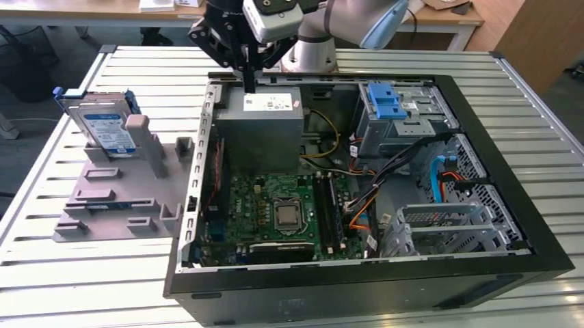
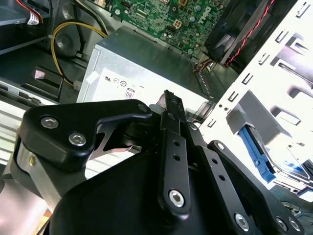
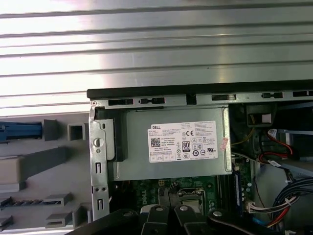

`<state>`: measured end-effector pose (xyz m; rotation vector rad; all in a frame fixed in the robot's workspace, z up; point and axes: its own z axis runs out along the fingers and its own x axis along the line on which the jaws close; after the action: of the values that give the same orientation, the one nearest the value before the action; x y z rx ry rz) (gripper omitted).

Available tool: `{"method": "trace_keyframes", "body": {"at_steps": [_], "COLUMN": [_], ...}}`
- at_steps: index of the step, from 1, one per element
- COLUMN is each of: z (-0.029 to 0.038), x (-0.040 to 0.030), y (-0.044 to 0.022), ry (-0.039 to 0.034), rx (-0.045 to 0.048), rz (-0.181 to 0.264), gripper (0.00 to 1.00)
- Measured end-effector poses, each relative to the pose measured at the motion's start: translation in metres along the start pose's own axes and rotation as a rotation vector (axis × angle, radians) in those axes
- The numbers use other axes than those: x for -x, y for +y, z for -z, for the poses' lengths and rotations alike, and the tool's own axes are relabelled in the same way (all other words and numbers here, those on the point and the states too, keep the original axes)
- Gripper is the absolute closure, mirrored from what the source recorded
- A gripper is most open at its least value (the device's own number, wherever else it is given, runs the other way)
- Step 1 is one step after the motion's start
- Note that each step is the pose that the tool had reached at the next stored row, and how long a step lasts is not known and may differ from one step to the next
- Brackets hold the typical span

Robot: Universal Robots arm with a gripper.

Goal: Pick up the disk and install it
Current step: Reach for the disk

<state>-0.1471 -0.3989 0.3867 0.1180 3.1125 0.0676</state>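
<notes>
You are at the picking step, I judge. The pincer (image 1: 248,80) is hanging over the power-supply box (image 1: 264,119) at the back of the open computer case (image 1: 365,290), fingers together and holding nothing. The disk (image 1: 102,126) is standing upright in the grey holder (image 1: 119,198) on the desk (image 1: 383,61), toward the exterior view's left, well apart from the pincer. Reaching it is asking for open fingers and a path over the case wall.

printed sticker (image 3: 183,142) on PSU (image 3: 137,169), label (image 1: 108,133) on disk (image 1: 98,116)
</notes>
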Motion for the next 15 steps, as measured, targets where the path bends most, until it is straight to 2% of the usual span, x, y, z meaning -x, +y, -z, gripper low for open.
{"method": "trace_keyframes", "body": {"at_steps": [15], "z": [-0.0001], "x": [-0.0037], "y": [-0.0003], "ry": [-0.0001], "rx": [0.0000], "rz": [0.000], "gripper": [0.89]}}
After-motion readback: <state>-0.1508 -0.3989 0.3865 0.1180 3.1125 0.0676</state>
